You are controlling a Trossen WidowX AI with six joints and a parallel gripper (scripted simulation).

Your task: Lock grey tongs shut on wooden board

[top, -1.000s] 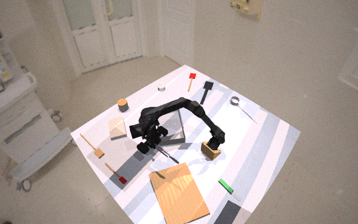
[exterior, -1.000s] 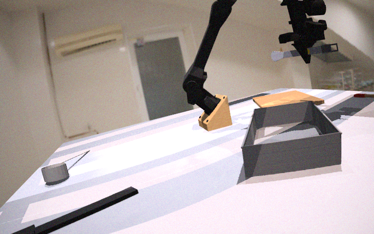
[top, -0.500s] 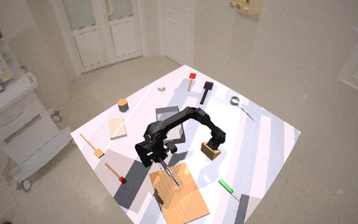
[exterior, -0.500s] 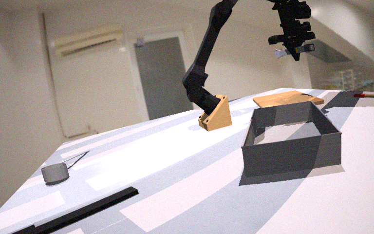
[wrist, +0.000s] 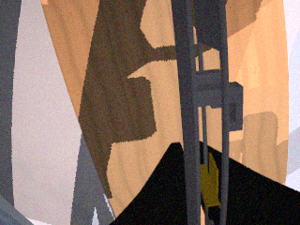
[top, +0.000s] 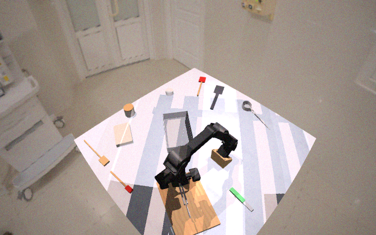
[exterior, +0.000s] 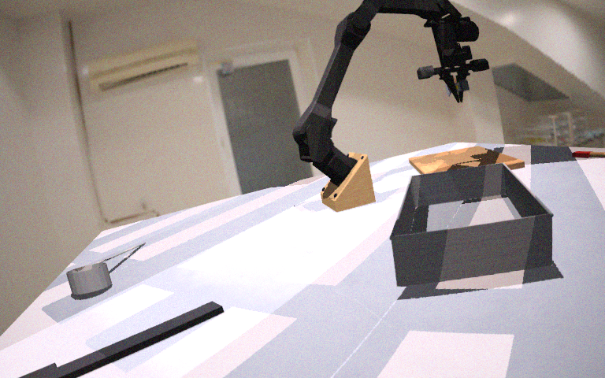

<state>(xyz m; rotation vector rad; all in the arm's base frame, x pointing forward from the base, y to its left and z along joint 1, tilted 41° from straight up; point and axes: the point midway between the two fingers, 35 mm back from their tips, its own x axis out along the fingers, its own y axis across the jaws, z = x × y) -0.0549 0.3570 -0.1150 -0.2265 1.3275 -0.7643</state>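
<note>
evidently, grey tongs (top: 183,195) (wrist: 187,103) between the pincer's (exterior: 459,98) closed fingers

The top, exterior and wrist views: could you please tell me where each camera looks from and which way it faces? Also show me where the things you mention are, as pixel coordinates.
Top: high above the table, looking steeply down; the whole arm shows.
Exterior: low at the table's edge, looking across the tin (top: 189,124) (exterior: 473,249); the arm and gripper (exterior: 459,100) show.
Wrist: on the arm by the gripper, facing the tongs (top: 183,195) (wrist: 187,112) and board (top: 205,213) (exterior: 428,164) (wrist: 164,103); black fingers show.
Shared: top and exterior both show the tin.
</note>
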